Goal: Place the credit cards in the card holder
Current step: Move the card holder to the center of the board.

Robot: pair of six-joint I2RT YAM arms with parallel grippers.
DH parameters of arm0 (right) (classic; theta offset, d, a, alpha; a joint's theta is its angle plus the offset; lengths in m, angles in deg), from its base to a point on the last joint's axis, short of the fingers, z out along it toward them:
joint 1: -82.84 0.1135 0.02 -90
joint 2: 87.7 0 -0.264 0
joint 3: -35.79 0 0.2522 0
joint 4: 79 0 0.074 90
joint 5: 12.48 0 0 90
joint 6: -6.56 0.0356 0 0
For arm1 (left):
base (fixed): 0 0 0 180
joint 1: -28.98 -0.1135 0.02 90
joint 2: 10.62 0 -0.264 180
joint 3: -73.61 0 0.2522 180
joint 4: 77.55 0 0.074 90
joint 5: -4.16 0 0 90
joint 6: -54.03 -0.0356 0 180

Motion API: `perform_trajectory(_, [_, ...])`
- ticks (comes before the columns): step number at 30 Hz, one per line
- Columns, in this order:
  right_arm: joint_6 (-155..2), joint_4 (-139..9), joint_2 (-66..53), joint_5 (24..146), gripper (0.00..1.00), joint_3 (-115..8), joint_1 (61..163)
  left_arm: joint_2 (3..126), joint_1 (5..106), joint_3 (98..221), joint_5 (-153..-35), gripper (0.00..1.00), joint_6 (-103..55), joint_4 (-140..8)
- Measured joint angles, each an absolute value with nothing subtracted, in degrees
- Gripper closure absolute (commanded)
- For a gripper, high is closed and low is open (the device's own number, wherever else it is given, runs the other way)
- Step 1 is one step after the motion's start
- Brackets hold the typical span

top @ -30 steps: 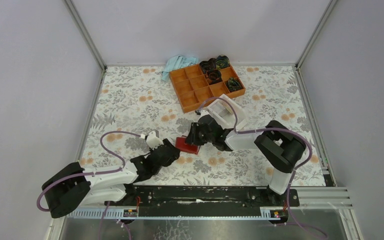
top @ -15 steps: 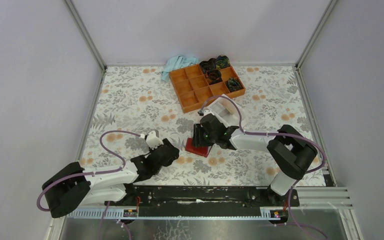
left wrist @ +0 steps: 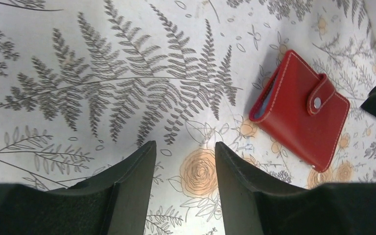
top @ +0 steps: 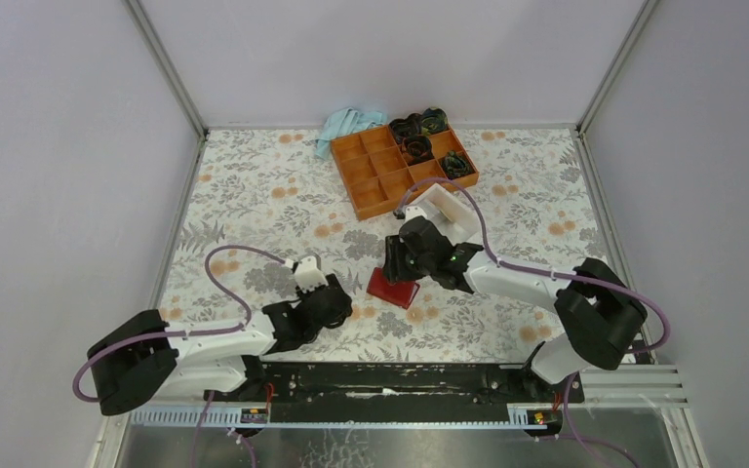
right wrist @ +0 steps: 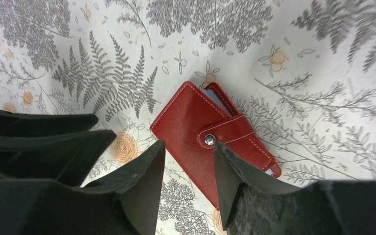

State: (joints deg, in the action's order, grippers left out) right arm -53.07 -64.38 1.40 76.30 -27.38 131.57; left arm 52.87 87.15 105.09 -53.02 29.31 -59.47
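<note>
Closed card holder [right wrist: 196, 122] on table [right wrist: 298, 58], both grippers empty
Right gripper [right wrist: 188, 147] hangs released just above it, left gripper [left wrist: 184, 147] gapes beside; best lift straight up, no nudging

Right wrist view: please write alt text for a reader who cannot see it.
A closed dark-red card holder, snap tab fastened, lies flat on a fern-and-flower patterned table, with a light blue card edge showing at its side. The right end effector is open over its near edge, holding nothing.
</note>
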Motion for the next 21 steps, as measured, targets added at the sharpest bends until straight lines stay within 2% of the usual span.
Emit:
perform_trajectory(2, [-53.5,-64.2,-0.1,75.2,0.57,-27.4,131.5,53.8,88.4,105.8,-52.9,0.46,28.7,-59.3])
perform_trajectory(6, [-54.7,-63.5,-0.3,72.8,0.81,-27.6,131.5,55.8,90.4,107.1,-53.0,0.49,27.1,-59.9])
perform_trajectory(8, [-55.3,-62.8,0.7,71.7,0.88,-27.6,131.4,57.5,91.0,107.9,-53.0,0.51,26.4,-60.1])
perform_trajectory(14, [-56.0,-62.1,5.8,69.2,0.9,-27.2,130.8,63.4,92.3,111.8,-53.1,0.56,23.9,-61.4])
perform_trajectory(21, [-56.5,-62.1,5.9,67.5,0.91,-26.6,130.0,69.1,93.1,115.1,-53.6,0.57,21.7,-64.4])
